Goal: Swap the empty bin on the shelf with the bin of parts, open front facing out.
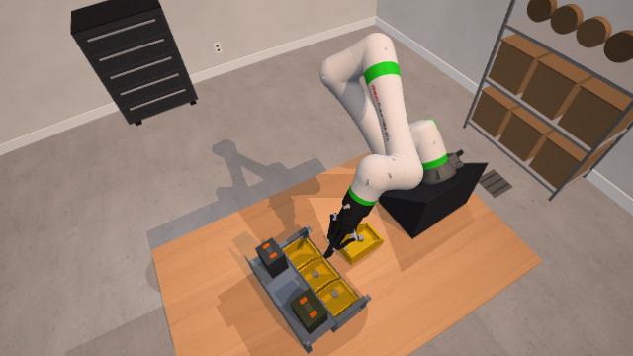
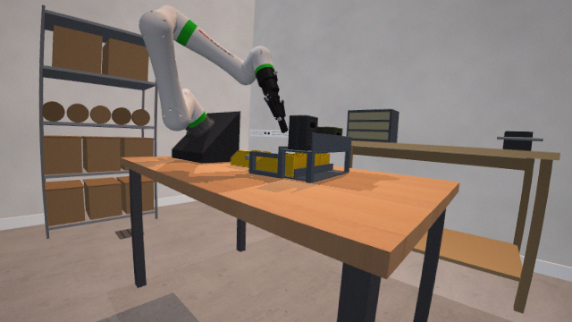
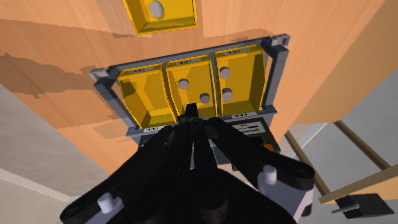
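The grey shelf (image 1: 352, 315) (image 2: 331, 144) (image 3: 276, 75) holds three yellow open bins in a row. The empty bin (image 1: 301, 251) (image 3: 146, 95) is at the left end in the wrist view. The middle bin (image 1: 322, 277) (image 3: 192, 75) and the right-hand bin (image 1: 341, 298) (image 3: 246, 75) hold grey round parts. The yellow bin with a grey part (image 1: 370, 242) (image 2: 239, 158) (image 3: 178, 14) stands on the table in front of the shelf. My gripper (image 1: 327, 255) (image 2: 284, 130) (image 3: 193, 111) is shut with nothing between its fingertips, above the shelf's bins.
A dark box (image 1: 272, 257) (image 2: 300, 132) and a green box (image 1: 309, 311) (image 2: 331, 131) stand on the shelf's upper board (image 1: 286, 291), behind the bins. The robot's black pedestal (image 1: 435, 208) (image 2: 219, 139) stands on the wooden table (image 1: 475, 247) (image 2: 380, 206) beyond the loose bin.
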You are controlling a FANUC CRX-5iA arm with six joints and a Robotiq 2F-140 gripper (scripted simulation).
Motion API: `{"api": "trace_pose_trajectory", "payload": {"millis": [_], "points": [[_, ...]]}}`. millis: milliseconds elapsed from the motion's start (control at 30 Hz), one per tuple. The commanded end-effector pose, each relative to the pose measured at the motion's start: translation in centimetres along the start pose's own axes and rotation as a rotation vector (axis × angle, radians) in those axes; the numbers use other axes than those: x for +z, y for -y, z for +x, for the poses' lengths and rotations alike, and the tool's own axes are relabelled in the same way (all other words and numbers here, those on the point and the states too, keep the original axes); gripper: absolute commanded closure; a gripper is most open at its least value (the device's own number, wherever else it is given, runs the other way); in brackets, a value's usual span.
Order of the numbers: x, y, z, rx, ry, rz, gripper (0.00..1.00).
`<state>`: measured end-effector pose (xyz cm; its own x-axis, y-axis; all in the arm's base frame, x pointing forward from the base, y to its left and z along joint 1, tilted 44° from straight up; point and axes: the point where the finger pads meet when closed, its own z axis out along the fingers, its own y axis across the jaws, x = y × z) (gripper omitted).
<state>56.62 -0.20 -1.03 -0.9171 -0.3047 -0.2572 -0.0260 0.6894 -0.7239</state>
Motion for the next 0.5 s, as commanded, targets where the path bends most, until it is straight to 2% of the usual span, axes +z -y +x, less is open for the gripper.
{"api": "trace_pose_trajectory", "payload": {"millis": [0, 233, 467], "points": [[-0.07, -0.02, -0.09, 0.000, 0.000, -0.001, 0.90], [-0.06, -0.01, -0.10, 0.000, -0.021, -0.002, 0.90], [-0.07, -0.02, -0.11, 0.000, -0.117, -0.010, 0.90]]}}
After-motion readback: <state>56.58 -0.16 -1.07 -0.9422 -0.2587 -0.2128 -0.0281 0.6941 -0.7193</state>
